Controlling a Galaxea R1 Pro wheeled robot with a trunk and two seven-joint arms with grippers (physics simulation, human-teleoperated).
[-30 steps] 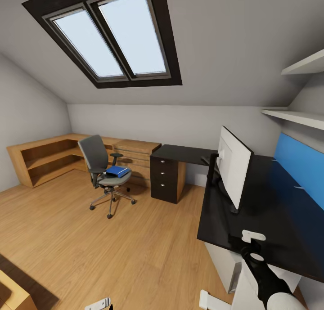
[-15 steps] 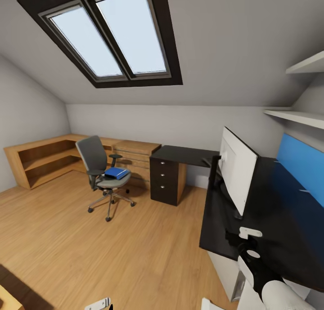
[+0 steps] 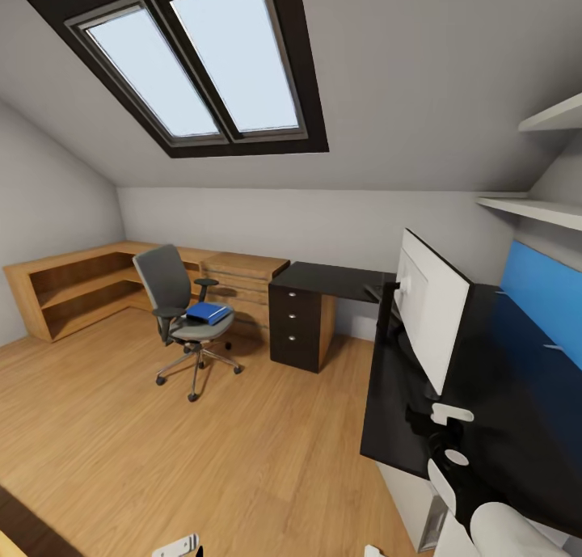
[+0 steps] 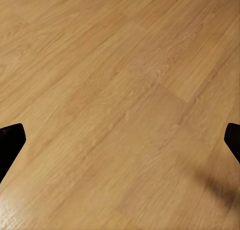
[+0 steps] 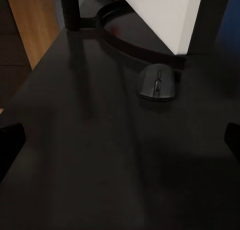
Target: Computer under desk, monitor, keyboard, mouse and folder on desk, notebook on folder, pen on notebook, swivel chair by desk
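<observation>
The swivel chair (image 3: 179, 310) stands on the floor left of the desk (image 3: 485, 411), with the blue folder (image 3: 208, 312) on its seat. The monitor (image 3: 432, 318) stands on the desk, white back towards me. My right gripper (image 3: 430, 419) hovers open over the desk's near end. In the right wrist view the gripper (image 5: 120, 145) faces the black mouse (image 5: 158, 83), which lies beside the monitor's round base (image 5: 131, 44). A thin pale bracket (image 3: 556, 348) lies near the blue wall panel. The light grey computer (image 3: 409, 486) sits under the desk. My left gripper (image 4: 120, 140) hangs open above bare floor. I cannot make out the keyboard or the notebook.
The desk's black drawer unit (image 3: 296, 327) stands between the chair and the monitor. A light wooden chest (image 3: 242, 278) and low shelves (image 3: 77, 286) line the far wall. Wall shelves (image 3: 537, 209) hang above the desk. Wide wood floor (image 3: 202, 452) stretches to the left.
The whole picture has spread slightly outward and the desk looks a little nearer, so the camera has moved. The right arm sits slightly higher in view. The things have stayed put.
</observation>
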